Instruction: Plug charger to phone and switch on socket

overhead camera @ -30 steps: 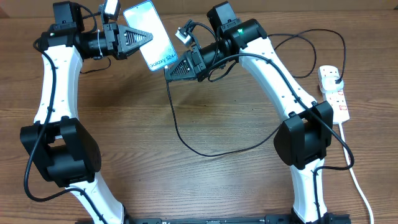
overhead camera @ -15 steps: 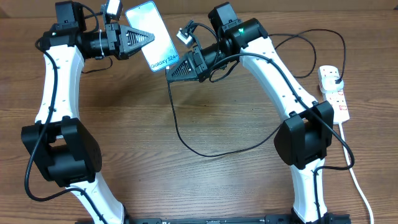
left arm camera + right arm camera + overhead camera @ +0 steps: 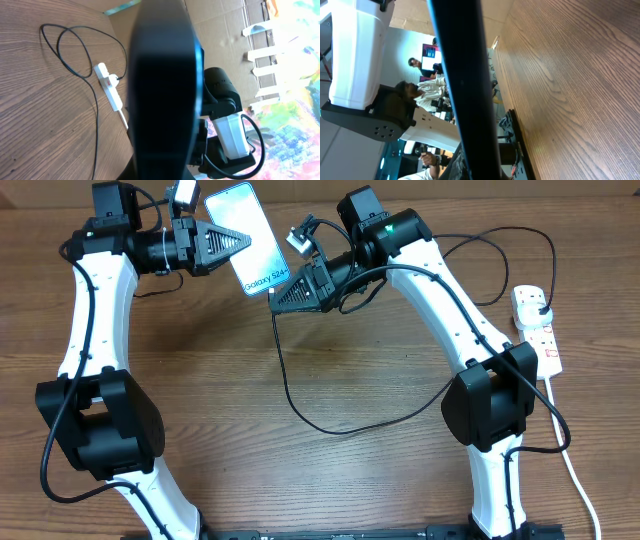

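Observation:
My left gripper (image 3: 238,240) is shut on the phone (image 3: 248,235) and holds it in the air, screen up, with the "Galaxy S24" end toward my right gripper. The phone's dark edge (image 3: 162,90) fills the middle of the left wrist view. My right gripper (image 3: 280,295) is shut on the charger's connector end, right at the phone's lower short edge. The black cable (image 3: 330,427) hangs in a loop to the table and runs to the white plug (image 3: 537,304) in the white socket (image 3: 543,338), which also shows in the left wrist view (image 3: 111,92). A dark bar (image 3: 465,90) hides the right fingers.
The socket's thick white cord (image 3: 575,470) runs along the right edge toward the front. Cardboard and a colourful wall (image 3: 280,60) stand beyond the table's far edge. The white left arm (image 3: 360,50) shows in the right wrist view.
Both grippers have drifted slightly to the right, the phone with them. The connector end stays at the phone's lower edge.

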Available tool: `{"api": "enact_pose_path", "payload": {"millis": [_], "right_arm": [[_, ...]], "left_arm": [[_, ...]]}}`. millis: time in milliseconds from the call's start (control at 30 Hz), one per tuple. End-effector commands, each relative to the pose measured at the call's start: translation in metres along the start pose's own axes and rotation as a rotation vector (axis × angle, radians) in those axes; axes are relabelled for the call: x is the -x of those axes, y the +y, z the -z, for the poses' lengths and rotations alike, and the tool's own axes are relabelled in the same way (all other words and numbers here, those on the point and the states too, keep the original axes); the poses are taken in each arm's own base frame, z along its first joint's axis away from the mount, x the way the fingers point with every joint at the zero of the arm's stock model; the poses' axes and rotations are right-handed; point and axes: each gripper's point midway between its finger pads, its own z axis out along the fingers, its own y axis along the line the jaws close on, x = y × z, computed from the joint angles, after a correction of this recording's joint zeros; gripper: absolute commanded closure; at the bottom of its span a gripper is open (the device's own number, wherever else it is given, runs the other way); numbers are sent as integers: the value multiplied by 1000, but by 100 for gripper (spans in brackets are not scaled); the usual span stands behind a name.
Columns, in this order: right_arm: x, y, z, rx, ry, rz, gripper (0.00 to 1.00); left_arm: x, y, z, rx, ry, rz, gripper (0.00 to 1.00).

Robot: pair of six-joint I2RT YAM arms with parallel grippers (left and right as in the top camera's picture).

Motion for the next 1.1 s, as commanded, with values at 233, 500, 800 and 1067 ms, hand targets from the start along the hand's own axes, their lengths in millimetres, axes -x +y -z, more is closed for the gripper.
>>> {"api": "enact_pose_path", "payload": {"millis": [233,500,800,1067], "right_arm": [[-2,4,4,10,-2,36,96],[-1,4,4,10,-5,43,96],[-1,0,4,-17,-3,37,97],[-1,-6,13,-40,-16,12,96]], "left_arm": [[0,-15,-2,-51,13,-22,96],[-2,-16,-5,-54,18,-22,96],[-5,-17,-13,-61,37,-27,96],[-5,-17,-13,-61,37,-30,96]]}}
